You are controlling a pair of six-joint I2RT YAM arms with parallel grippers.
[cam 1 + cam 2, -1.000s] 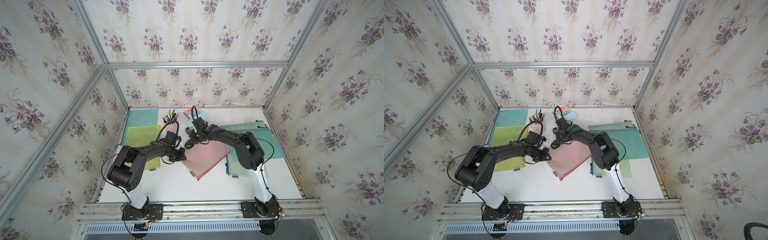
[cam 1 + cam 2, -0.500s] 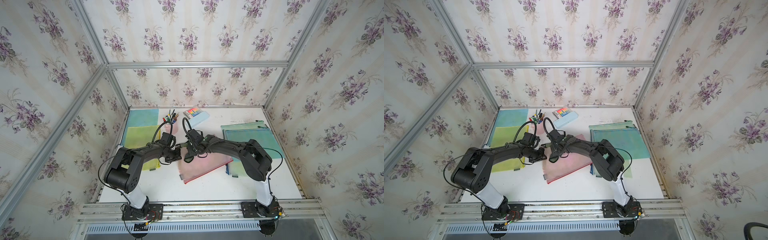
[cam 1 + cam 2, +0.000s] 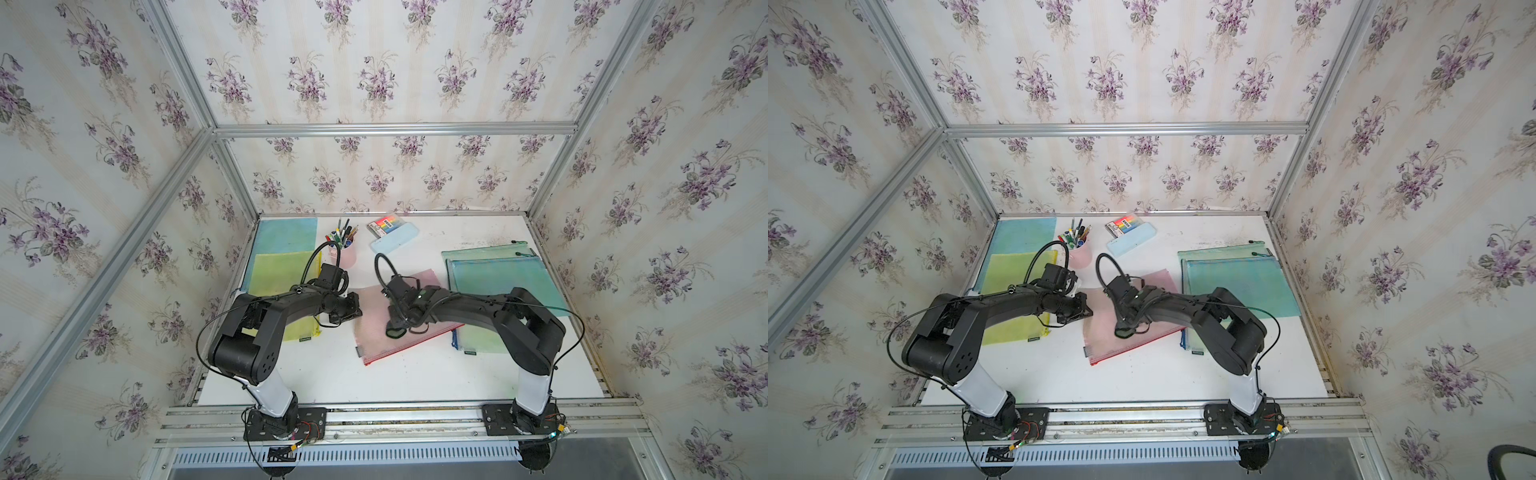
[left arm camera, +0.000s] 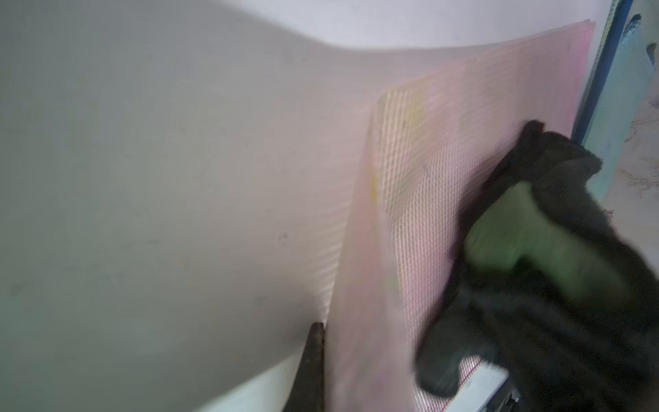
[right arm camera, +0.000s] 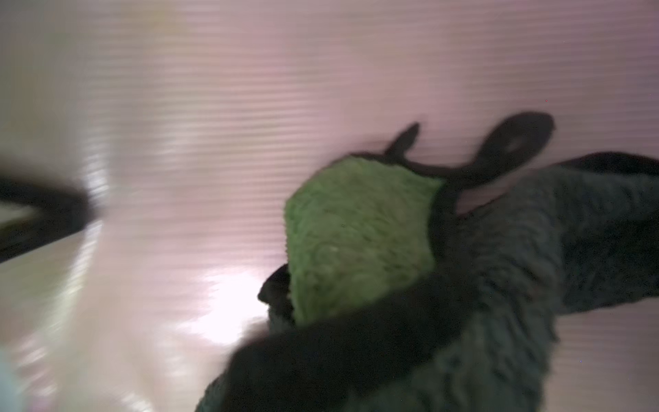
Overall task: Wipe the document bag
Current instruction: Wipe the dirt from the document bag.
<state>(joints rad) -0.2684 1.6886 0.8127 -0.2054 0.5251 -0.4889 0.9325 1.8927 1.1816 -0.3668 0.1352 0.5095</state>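
Observation:
The pink mesh document bag (image 3: 376, 340) (image 3: 1100, 345) lies mid-table with its red zipper edge toward the front. My left gripper (image 3: 354, 308) (image 3: 1085, 308) is shut on the bag's left edge, which stands lifted beside one dark finger (image 4: 313, 356) in the left wrist view. My right gripper (image 3: 400, 322) (image 3: 1126, 322) is over the bag's middle, shut on a dark cloth with a green patch (image 3: 396, 331) (image 5: 356, 232) (image 4: 527, 228) that presses on the pink surface (image 5: 249, 107). The cloth hides the right fingers.
Yellow (image 3: 276, 274) and blue (image 3: 286, 235) bags lie at the left. A pink pen cup (image 3: 345, 253) and a pale blue case with a marker box (image 3: 392, 237) stand behind. Teal and green bags (image 3: 498, 274) lie at the right, walls close around.
My right gripper has dragged the cloth from the bag's far corner toward the front and middle. The pink bag has swung round to lie flatter. The left gripper has kept its hold.

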